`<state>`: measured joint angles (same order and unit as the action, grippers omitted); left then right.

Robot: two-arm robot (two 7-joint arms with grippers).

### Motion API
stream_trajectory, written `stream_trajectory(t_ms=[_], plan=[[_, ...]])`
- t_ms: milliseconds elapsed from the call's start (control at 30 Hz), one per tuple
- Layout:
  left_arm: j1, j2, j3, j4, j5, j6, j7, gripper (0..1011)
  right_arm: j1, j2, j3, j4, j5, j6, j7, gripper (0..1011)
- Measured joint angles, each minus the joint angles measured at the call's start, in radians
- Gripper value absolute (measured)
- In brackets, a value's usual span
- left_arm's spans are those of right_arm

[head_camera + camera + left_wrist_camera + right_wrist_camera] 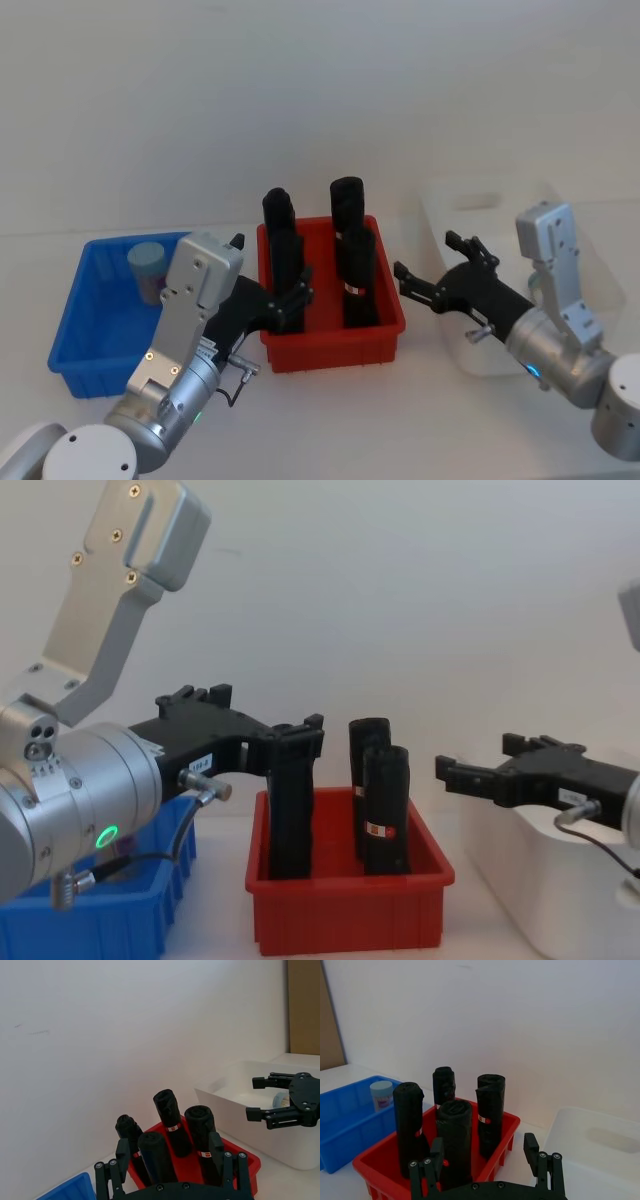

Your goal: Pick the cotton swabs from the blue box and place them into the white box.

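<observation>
- The left gripper [288, 300] hangs with its fingers spread and nothing between them, over the near left corner of the red bin [335, 345], just beside the blue box [75, 345]. It looks poised to reach, not committed to a grasp.
- One jar of cotton swabs [146, 268], pale blue lid up, stands in the far part of the blue box. It lies off to the outer side of the left jaws and farther back, well apart from them, so the gripper would have to swing outward over the blue box rim to get at it.
- The right gripper [432, 273] is also released and holds nothing. It hovers at the inner wall of the white box [475, 205], its fingertips pointing toward the red bin.
- In the left wrist view a pale blue-lidded jar [280, 1099] seems to sit inside the white box just behind the right gripper's fingers; it is partly hidden, so I cannot be sure.
- Four black cylinders [357, 280] with red-white labels stand upright in the red bin between the two pairs of jaws. They are not part of the task, yet are tall enough to be knocked by a low sweep.
- Judging by this, the remaining jar is the left arm's job, being on its side.
</observation>
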<state>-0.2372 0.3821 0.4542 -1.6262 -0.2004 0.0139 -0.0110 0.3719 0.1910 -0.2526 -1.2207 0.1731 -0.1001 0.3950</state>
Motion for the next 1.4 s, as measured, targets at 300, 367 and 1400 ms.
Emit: stream_trajectory(t_ms=[300,367,1400], plan=[[0.000,0.000,0.000,0.000,0.000,0.000,0.000,1004,0.094,-0.037,-0.013,0.143,-0.001,-0.041,0.080,1001],[0.000,0.000,0.000,0.000,0.000,0.000,0.000,1004,0.115,-0.046,-0.017,0.174,-0.001,-0.050,0.097,1002],[0.000,0.000,0.000,0.000,0.000,0.000,0.000,1004,0.310,-0.128,-0.059,0.512,-0.044,-0.134,0.173,1002]])
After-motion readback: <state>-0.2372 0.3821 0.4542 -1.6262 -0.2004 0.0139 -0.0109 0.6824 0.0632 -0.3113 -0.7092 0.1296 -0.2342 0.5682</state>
